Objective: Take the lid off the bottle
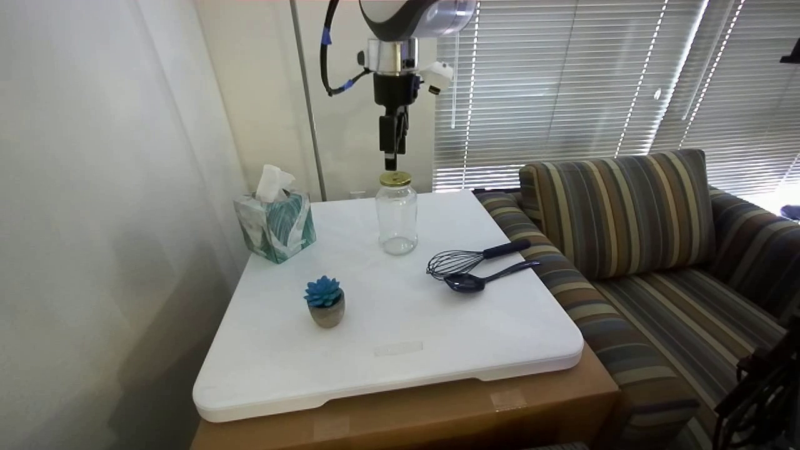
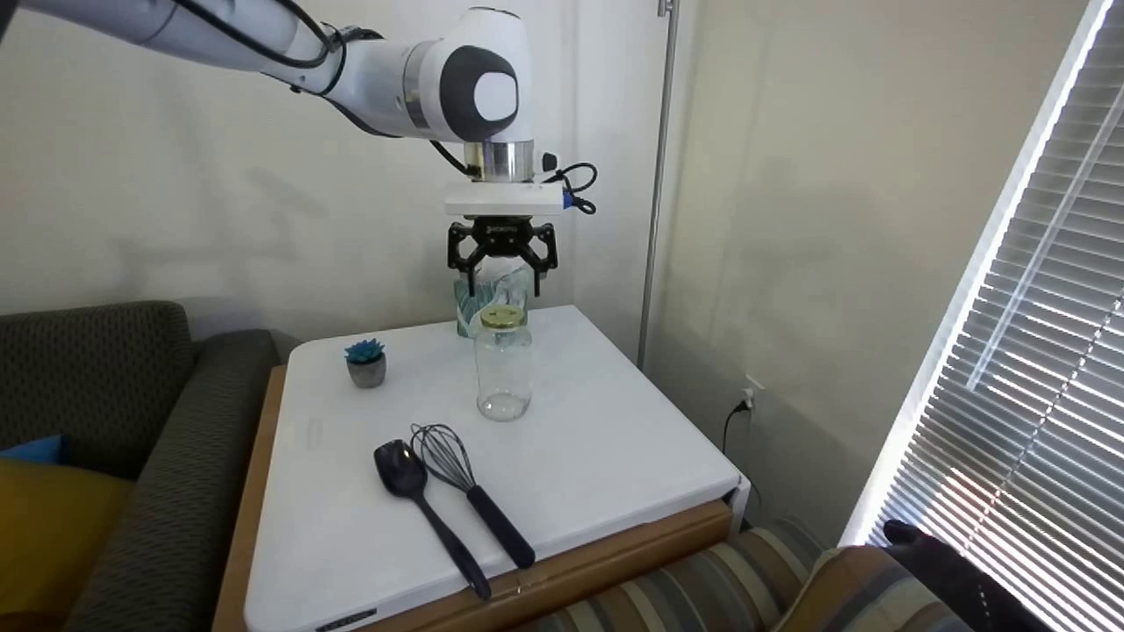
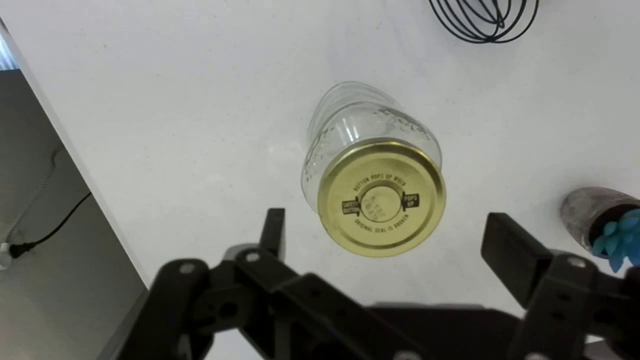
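White jointed arm (image 2: 378, 88), silver metal wrist (image 2: 502, 162) pointing down; black two-fingered gripper (image 2: 504, 288) hanging spread above the white tabletop (image 2: 606, 430), inside its edges.

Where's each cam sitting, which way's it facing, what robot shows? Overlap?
An exterior view: from the striped couch side, facing tissue box; arm, gripper show.
An exterior view: from beyond the succulent, facing bottle and blinds; arm, gripper show.
Wrist view: above the lid, looking down; gripper's fingers show.
Both exterior views share bottle, lid, succulent.

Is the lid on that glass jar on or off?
On: the gold lid caps the glass jar in all three views. How tightly it is fastened, I cannot tell.
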`<state>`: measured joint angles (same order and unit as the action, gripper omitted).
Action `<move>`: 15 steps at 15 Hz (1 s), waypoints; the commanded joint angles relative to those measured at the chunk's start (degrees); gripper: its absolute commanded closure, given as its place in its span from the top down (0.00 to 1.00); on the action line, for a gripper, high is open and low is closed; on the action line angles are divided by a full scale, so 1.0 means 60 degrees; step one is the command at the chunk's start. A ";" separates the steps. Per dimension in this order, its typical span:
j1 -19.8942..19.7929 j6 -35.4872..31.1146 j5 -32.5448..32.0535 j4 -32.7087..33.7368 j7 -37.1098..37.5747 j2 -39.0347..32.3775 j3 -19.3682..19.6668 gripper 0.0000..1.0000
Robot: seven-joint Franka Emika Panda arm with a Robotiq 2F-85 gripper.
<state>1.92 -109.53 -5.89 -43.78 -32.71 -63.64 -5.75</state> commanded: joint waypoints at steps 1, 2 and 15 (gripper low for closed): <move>-0.0050 0.0593 0.0166 0.0860 -0.0557 -0.0590 -0.0230 1.00; -0.0030 0.0695 0.0145 0.0945 -0.0585 -0.0665 -0.0248 1.00; 0.0018 0.1218 0.0042 0.1410 -0.0567 -0.1069 -0.0283 1.00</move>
<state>2.24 -104.02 -5.80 -38.15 -35.03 -68.59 -7.30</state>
